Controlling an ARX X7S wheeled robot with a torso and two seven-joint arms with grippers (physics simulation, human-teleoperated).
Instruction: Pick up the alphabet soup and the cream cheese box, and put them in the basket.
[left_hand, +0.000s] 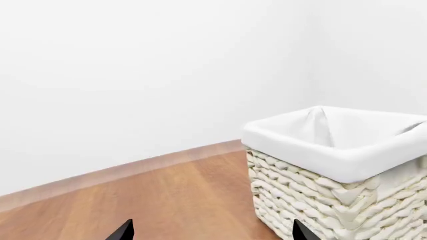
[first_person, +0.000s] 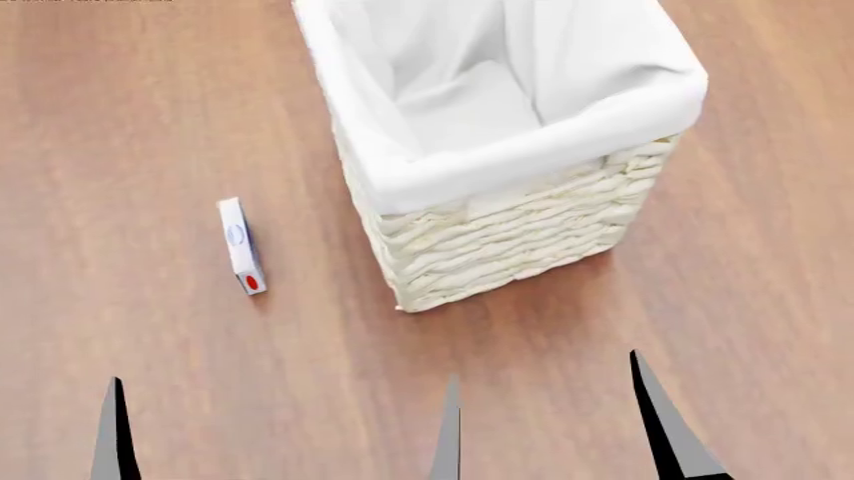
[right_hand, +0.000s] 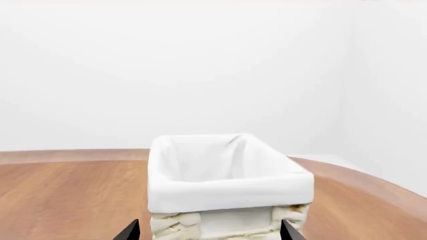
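cream cheese box (first_person: 242, 247) to the left of the basket (first_person: 534, 240), alphabet soup not in view.

head view: box lies flat, apart from the basket, long axis pointing away from the robot; left gripper (first_person: 280, 430) nearer, right gripper (first_person: 547, 425) before the basket, both agape, empty. wrist views: basket (left_hand: 333, 170) (right_hand: 227, 185) on bare wood floor (left_hand: 167, 200), white walls.
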